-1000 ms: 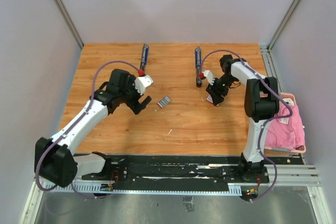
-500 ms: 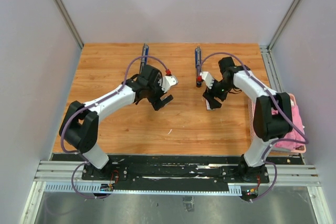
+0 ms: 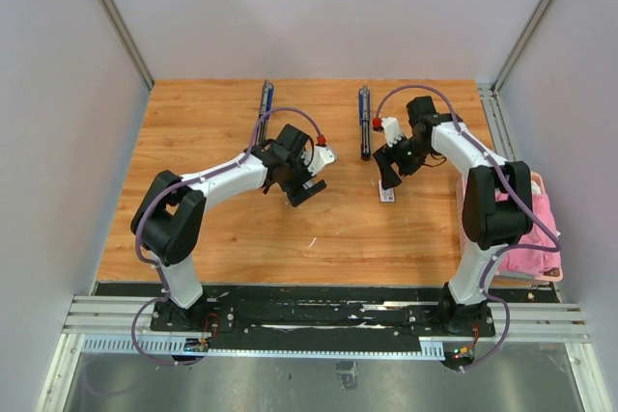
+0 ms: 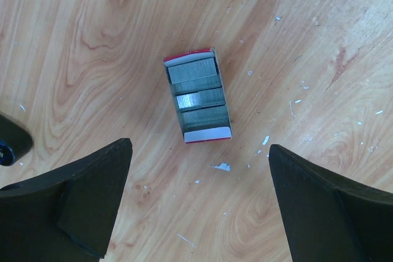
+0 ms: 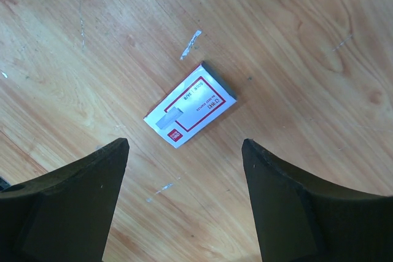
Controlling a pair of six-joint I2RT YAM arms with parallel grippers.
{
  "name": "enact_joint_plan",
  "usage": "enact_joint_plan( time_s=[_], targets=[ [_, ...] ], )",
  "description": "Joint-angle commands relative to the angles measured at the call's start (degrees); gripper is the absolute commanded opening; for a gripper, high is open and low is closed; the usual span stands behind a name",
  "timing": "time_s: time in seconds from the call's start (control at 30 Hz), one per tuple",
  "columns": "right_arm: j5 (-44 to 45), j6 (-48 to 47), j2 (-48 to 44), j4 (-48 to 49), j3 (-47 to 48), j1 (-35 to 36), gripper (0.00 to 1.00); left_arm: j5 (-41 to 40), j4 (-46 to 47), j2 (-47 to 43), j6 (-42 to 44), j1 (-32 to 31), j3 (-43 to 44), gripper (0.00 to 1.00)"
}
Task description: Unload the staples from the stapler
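Silvery-grey staples (image 4: pixel 198 90) lie in strips in a small open red-and-white tray on the wooden table. My left gripper (image 4: pixel 199 148) hangs open just above and short of the tray, a dark finger on either side. In the top view that gripper (image 3: pixel 305 183) hides the tray. A dark blue stapler (image 3: pixel 364 123) lies at the back centre, and a second stapler (image 3: pixel 266 98) lies to its left. My right gripper (image 3: pixel 388 177) stands open over a flat white box with red marking (image 5: pixel 190 105), touching nothing.
A pink cloth (image 3: pixel 529 229) fills a basket at the right edge, beside the right arm's base. The white box (image 3: pixel 387 195) lies just in front of the right gripper. Small white scraps (image 4: pixel 222 166) are scattered on the wood.
My left arm has swung right, from the left side to above the staples tray. The right gripper's jaws have widened, and it has shifted a little toward the back.
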Motion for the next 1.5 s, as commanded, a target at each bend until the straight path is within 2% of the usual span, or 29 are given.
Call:
enact_joint_plan(
  time_s=[0.0,0.6,0.87,1.13,1.27,1.47],
  targets=[
    [-1.4,3.1,0.6,-0.5,-1.1,-0.6,0.77,-1.5,0.4,0.8,-0.4,-0.7,1.3,0.98],
    [-6.5,3.4,3.6,-1.5,-8.5,-0.9,0.77,-1.5,0.6,1.7,-2.0,-0.7,0.4,0.98],
    [-13.2,2.6,6.1,0.1,-7.4,2.7,0.77,-5.0,1.0,4.9,-3.4,-0.7,2.6,0.98],
    [-17.7,1.1,6.0,-0.2,-1.4,7.6,0.77,-4.7,-0.6,7.5,-3.1,-0.7,5.2,0.98],
    [-20.2,0.6,1.3,-1.1,-1.4,4.6,0.77,-4.0,-1.6,8.9,-2.7,-0.7,6.3,1.00],
    [-25.7,1.0,-5.4,-1.5,-2.5,-5.1,0.77,-0.8,-5.1,11.7,-2.4,-0.7,9.8,0.83]
  ],
)
